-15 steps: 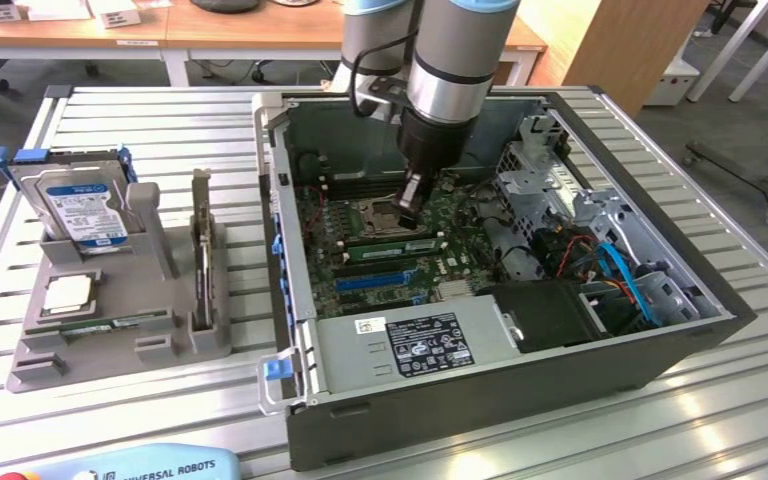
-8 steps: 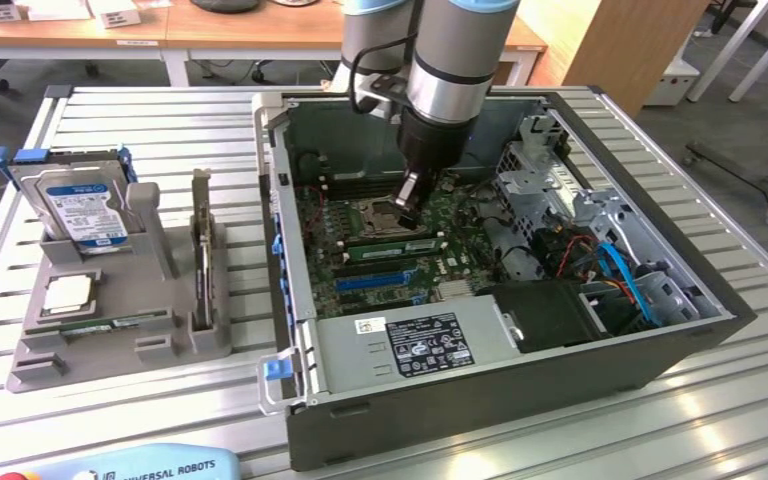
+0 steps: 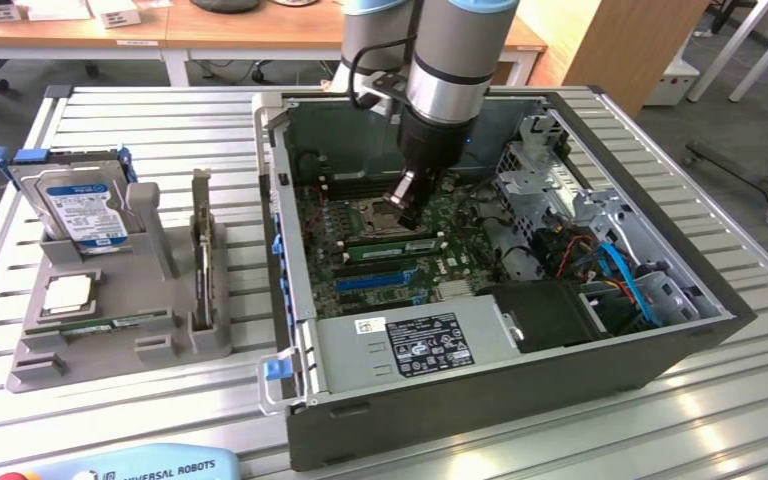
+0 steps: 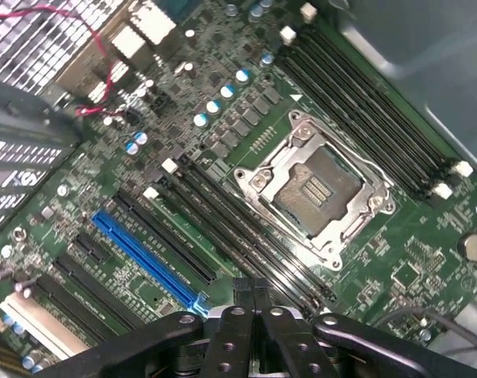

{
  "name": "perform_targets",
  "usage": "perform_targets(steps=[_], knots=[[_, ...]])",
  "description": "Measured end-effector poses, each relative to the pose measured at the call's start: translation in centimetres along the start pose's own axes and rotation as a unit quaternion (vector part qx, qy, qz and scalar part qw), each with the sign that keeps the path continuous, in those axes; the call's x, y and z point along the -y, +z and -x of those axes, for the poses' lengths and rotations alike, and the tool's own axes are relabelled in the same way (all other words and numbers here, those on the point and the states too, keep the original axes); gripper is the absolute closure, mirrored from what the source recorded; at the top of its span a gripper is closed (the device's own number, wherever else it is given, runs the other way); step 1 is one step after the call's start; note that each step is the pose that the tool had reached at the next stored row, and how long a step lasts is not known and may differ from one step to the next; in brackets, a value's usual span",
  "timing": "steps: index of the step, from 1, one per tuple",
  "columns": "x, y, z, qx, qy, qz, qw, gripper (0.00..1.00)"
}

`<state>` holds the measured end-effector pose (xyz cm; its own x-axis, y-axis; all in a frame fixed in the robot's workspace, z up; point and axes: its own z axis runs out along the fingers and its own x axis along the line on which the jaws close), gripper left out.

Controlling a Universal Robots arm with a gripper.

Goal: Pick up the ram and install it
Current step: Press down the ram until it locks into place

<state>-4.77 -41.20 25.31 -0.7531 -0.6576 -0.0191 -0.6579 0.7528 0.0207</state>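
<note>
A thin green ram stick (image 3: 104, 322) lies flat in the front groove of the grey holder (image 3: 37, 372) at the exterior view's left. My gripper (image 3: 408, 220) is far from it, lowered into the open computer case (image 3: 518, 385). It hangs just above the motherboard, between the bare processor socket (image 4: 317, 193) and the dark memory slots (image 4: 223, 228). The gripper (image 4: 253, 288) is shut, its black fingers pressed together with nothing between them. A paler green strip (image 3: 395, 243) runs among the slots under the gripper; I cannot tell whether it is a stick or bare board.
The holder also carries a hard drive (image 3: 80, 205), a square silver processor chip (image 3: 68, 292) and an upright dark card (image 3: 201, 255). Inside the case sit a power supply (image 3: 411, 345), a metal drive cage (image 3: 558, 185), cables and a blue slot (image 4: 144, 252).
</note>
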Motion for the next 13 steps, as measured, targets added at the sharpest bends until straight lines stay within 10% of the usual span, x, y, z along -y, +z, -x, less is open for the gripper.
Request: perform_targets(steps=[13], knots=[[-0.02, 0.03, -0.03, 0.0019, 0.091, -0.0017, 0.9958, 0.9]])
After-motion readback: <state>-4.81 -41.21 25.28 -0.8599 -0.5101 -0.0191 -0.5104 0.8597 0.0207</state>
